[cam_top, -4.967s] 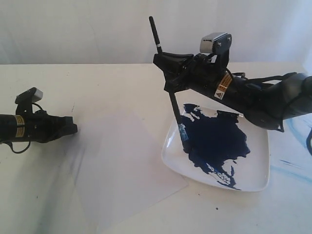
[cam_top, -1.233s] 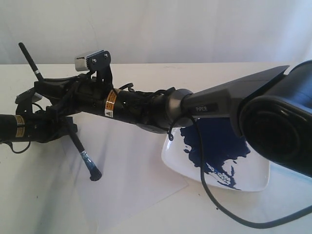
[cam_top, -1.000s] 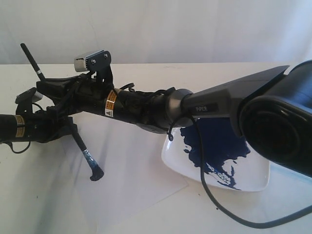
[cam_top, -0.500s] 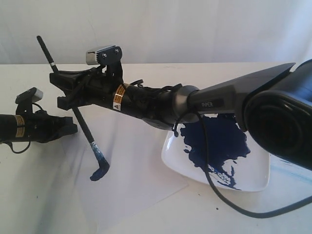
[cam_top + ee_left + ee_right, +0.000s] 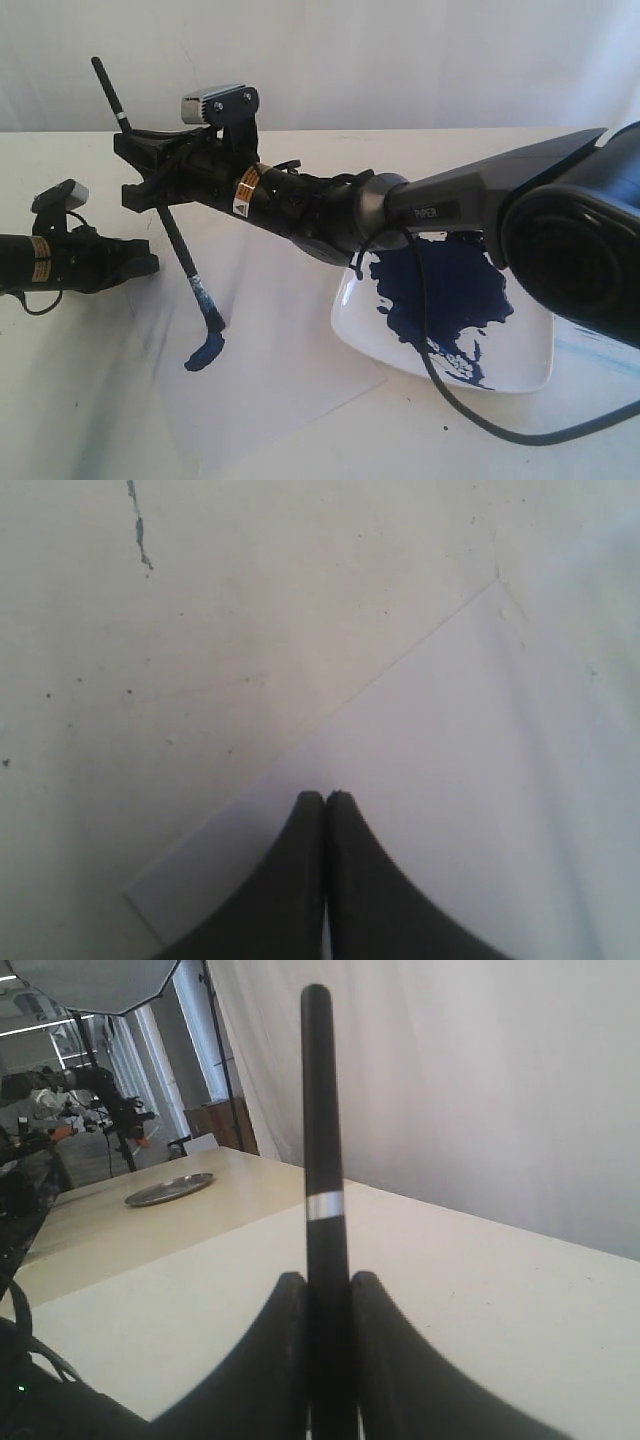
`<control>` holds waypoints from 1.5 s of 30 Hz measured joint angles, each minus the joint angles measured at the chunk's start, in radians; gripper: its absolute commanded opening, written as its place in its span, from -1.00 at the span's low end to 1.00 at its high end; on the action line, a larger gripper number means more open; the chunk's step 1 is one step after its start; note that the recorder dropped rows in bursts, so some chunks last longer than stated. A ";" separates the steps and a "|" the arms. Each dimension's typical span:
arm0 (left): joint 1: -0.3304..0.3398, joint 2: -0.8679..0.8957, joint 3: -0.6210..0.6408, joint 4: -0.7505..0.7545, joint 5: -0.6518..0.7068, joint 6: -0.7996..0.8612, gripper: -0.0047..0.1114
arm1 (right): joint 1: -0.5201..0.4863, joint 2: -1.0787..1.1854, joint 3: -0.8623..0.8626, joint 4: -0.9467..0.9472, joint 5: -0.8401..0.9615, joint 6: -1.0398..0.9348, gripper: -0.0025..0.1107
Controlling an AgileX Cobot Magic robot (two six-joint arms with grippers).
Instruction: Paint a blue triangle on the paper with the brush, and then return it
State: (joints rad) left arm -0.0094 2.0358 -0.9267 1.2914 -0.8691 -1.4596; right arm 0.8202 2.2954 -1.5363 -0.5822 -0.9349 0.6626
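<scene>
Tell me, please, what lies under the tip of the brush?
Under the brush tip lies the paper, carrying a short dark-blue paint stroke that meets the tip. The table beneath the paper is covered there.

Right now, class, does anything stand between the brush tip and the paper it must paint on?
Nothing visible does. The brush, clamped in the right tool, has its tip on the paper at a short blue stroke.
</scene>
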 measured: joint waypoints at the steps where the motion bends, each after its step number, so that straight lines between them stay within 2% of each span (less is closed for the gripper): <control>1: 0.000 0.000 0.000 0.000 0.000 0.000 -0.92 | 0.000 0.000 0.000 0.002 0.003 0.000 -0.96; 14: 0.000 0.000 0.000 0.000 0.000 0.000 -0.92 | -0.002 0.000 -0.006 0.002 0.014 0.000 -0.96; 28: -0.004 -0.008 -0.002 0.008 0.046 0.000 -0.92 | -0.053 0.000 -0.006 -0.036 0.014 0.114 -0.96; 45: -0.004 -0.008 -0.002 0.008 0.046 0.000 -0.92 | -0.059 0.000 -0.006 -0.120 -0.008 0.184 -0.96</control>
State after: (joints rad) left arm -0.0137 2.0277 -0.9287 1.2994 -0.8228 -1.4596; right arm 0.7610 2.2954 -1.5423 -0.7019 -0.9432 0.8470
